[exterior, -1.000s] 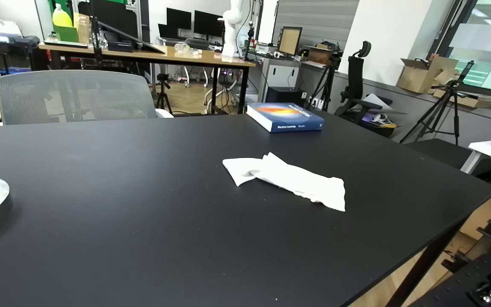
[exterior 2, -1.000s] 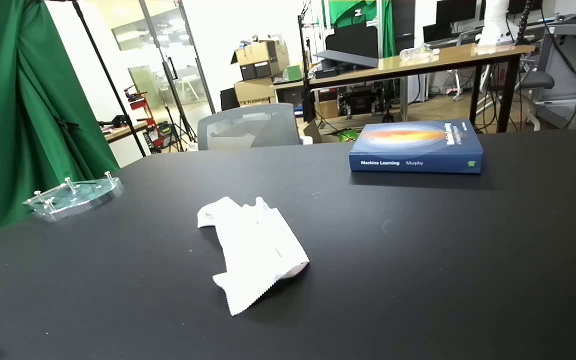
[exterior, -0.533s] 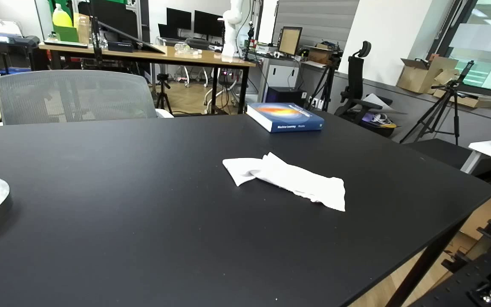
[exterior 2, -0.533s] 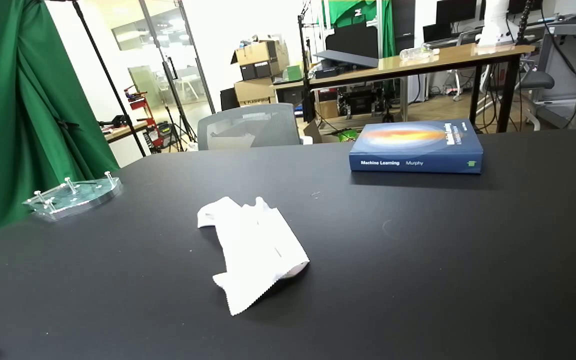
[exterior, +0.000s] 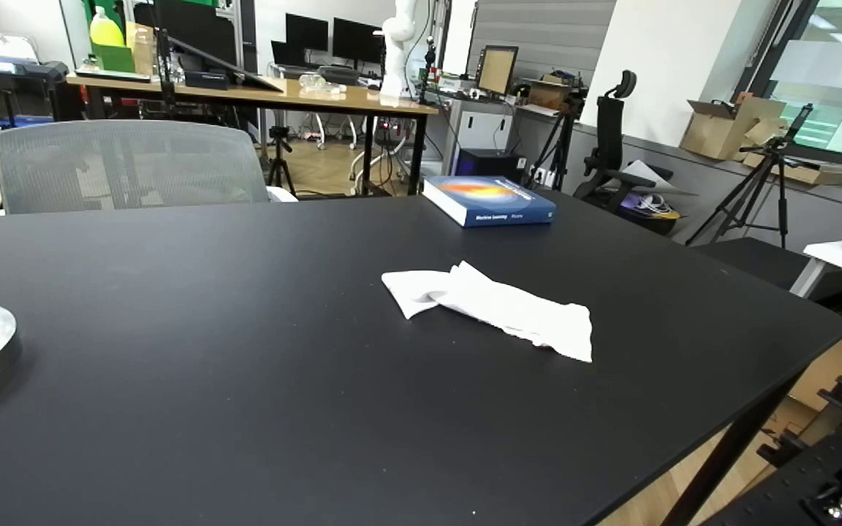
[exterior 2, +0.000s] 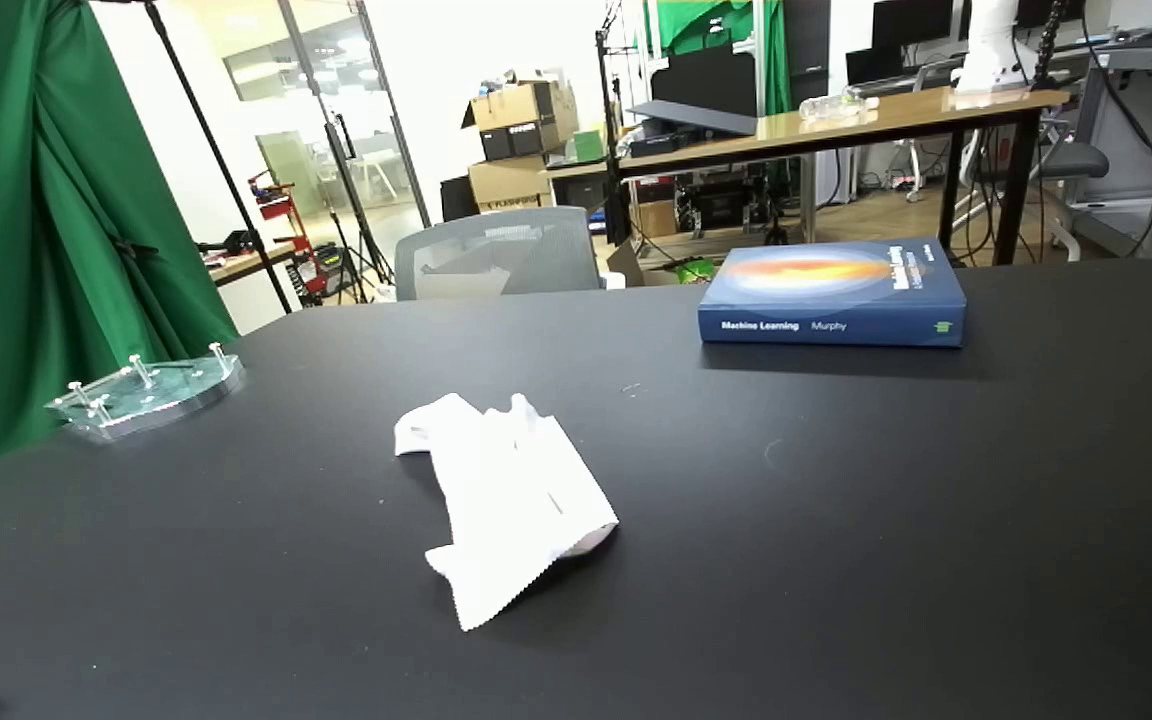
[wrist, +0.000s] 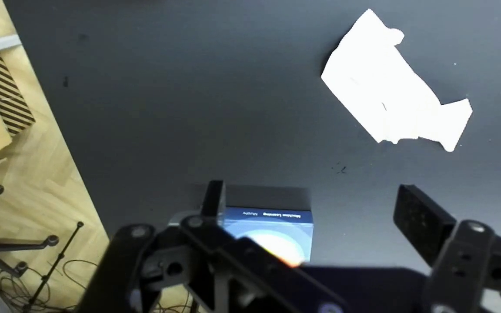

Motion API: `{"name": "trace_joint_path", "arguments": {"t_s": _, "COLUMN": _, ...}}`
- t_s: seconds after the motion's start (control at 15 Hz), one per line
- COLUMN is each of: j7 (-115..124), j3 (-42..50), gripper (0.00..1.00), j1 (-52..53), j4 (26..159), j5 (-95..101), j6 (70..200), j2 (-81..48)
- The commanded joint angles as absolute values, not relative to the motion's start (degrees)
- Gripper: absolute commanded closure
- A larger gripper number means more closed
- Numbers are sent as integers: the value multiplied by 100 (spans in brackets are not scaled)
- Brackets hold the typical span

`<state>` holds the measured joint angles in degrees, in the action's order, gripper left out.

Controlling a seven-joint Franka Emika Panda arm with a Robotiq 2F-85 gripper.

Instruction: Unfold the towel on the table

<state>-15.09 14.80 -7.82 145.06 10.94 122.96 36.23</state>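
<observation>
A white towel (exterior: 512, 303) lies crumpled and folded on the black table (exterior: 209, 351). It also shows in an exterior view (exterior 2: 511, 500), with a zigzag near edge and one corner curled up. In the wrist view the towel (wrist: 381, 82) lies in the upper right, with a narrow twisted end toward the right. My gripper (wrist: 315, 202) is open, its two black fingers wide apart with nothing between them. It is above the table and apart from the towel. The gripper is out of view in both exterior views.
A thick blue book (exterior: 490, 201) lies near the table's far edge; in the wrist view the book (wrist: 272, 230) is below, partly behind the left finger. A clear acrylic plate with bolts (exterior 2: 151, 395) lies at the table's left. A grey chair (exterior: 129, 164) stands behind the table.
</observation>
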Motion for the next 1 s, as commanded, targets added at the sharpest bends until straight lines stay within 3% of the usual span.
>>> {"name": "trace_joint_path", "arguments": {"t_s": 0.0, "j7": -1866, "j3": 1491, "gripper": 0, "j1": -388, "j4": 14389, "j5": 632, "j6": 12799, "j2": 2793}}
{"name": "trace_joint_path", "arguments": {"t_s": 0.33, "j7": -2918, "j3": 1525, "gripper": 0, "j1": 78, "j4": 14375, "j5": -172, "j6": 12903, "j2": 1929}}
{"name": "trace_joint_path", "arguments": {"t_s": 0.67, "j7": -2754, "j3": 1346, "gripper": 0, "j1": -106, "j4": 14471, "j5": -162, "j6": 12977, "j2": 1792}}
{"name": "trace_joint_path", "arguments": {"t_s": 0.93, "j7": -2418, "j3": 1127, "gripper": 0, "j1": -255, "j4": 14587, "j5": 254, "j6": 13850, "j2": 1535}}
